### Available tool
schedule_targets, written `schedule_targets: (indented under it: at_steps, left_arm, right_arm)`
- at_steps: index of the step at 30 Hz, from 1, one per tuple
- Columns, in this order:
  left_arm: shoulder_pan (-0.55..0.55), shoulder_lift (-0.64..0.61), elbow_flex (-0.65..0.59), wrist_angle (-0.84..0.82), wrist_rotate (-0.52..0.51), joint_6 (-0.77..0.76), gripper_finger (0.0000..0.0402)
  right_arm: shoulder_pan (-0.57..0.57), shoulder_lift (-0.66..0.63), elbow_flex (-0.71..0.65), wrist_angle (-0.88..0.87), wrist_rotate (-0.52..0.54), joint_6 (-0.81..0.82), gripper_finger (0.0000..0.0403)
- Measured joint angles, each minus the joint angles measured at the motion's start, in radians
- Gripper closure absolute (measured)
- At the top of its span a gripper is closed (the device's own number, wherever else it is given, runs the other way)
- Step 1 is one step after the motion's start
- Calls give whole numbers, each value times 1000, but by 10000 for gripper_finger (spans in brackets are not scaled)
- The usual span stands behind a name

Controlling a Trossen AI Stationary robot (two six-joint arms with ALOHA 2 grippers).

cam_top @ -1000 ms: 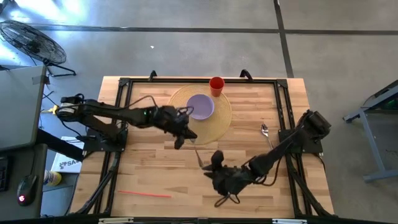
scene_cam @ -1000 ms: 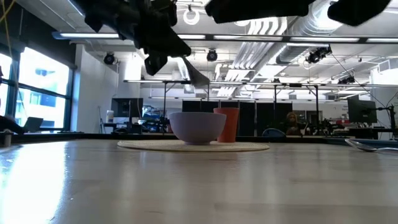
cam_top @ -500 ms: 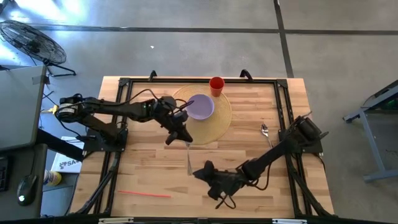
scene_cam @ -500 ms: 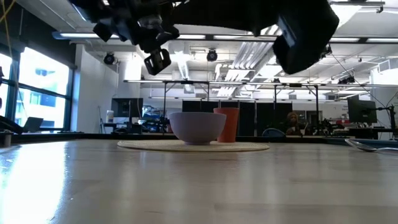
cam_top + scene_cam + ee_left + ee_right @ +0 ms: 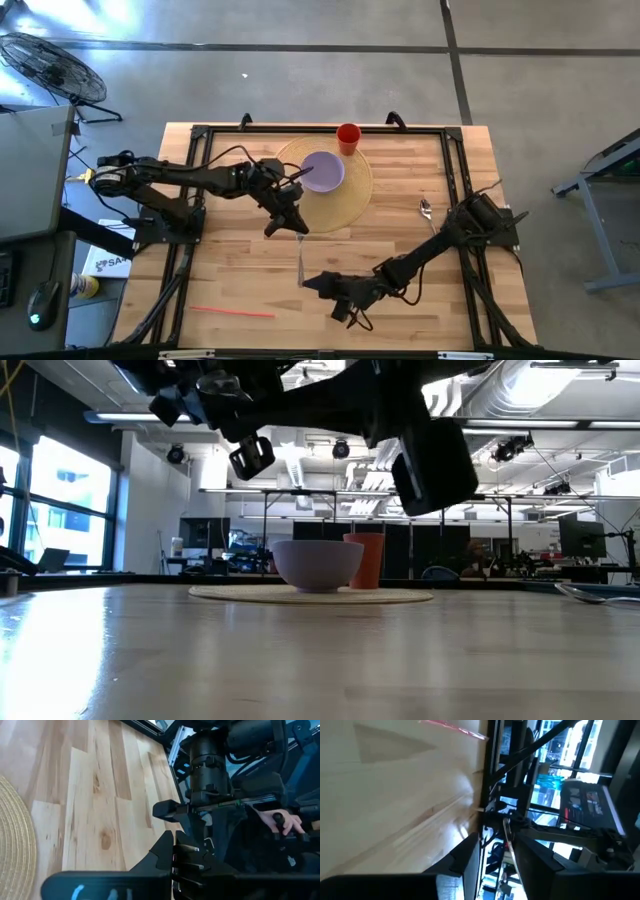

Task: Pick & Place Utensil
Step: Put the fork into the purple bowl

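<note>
A thin silver utensil [image 5: 300, 258] hangs in the air over the table's middle, its length running from far to near. My left gripper [image 5: 290, 225] is shut on its far end, just off the near edge of the round woven placemat [image 5: 352, 198]. My right gripper [image 5: 312, 284] is open at the utensil's near end. In the right wrist view the utensil [image 5: 507, 836] shows between my right gripper's [image 5: 497, 851] two fingers, one to its left and one to its right. I cannot tell whether they touch it. The left wrist view does not show the utensil. My left gripper holds the utensil by its far end [image 5: 302, 234], pinched between the two fingers, which come slanting down from the table's far left. The utensil is lifted clear and points toward the near edge. In the left wrist view the shut fingers [image 5: 165, 851] hide the place of contact.
A purple bowl [image 5: 322, 170] sits on the placemat, and a red cup [image 5: 348, 136] stands at the mat's far edge. A spoon [image 5: 426, 209] lies on the table's right side. A red straw [image 5: 232, 312] lies near the near left corner. A person's hand [image 5: 285, 820] shows beyond the table.
My right gripper has moved toward the table's left, up to the utensil's near end. My left gripper has shifted a little toward the near left. The utensil has swung from slanting toward the near right to pointing straight at the near edge.
</note>
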Motion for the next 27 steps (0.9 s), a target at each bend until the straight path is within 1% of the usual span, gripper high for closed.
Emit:
schedule_targets:
  at_steps: [3,7,12,16,19,24,26,27]
  left_arm:
    - [-7,0,0,0,-8,-2,401]
    - [-14,0,0,3,-34,-2,401]
    - [-14,0,0,5,-36,-3,401]
    - [-14,0,0,7,-55,-9,401]
    - [-12,0,0,7,-60,-14,401]
    - [-12,0,0,1,-94,-22,401]
    - [-12,2,0,-2,-116,-30,398]
    - [-13,2,0,0,-128,-33,394]
  right_arm:
    - [-10,9,0,29,-16,-39,288]
    - [-22,14,0,55,-70,-70,289]
    - [-47,14,0,58,-85,-73,289]
    - [-61,13,0,58,-73,-73,293]
    - [-64,13,0,56,-70,-68,314]
    - [-64,12,0,57,-69,2,378]
    - [-63,9,1,59,-67,-14,391]
    - [-63,9,1,63,-65,-21,390]
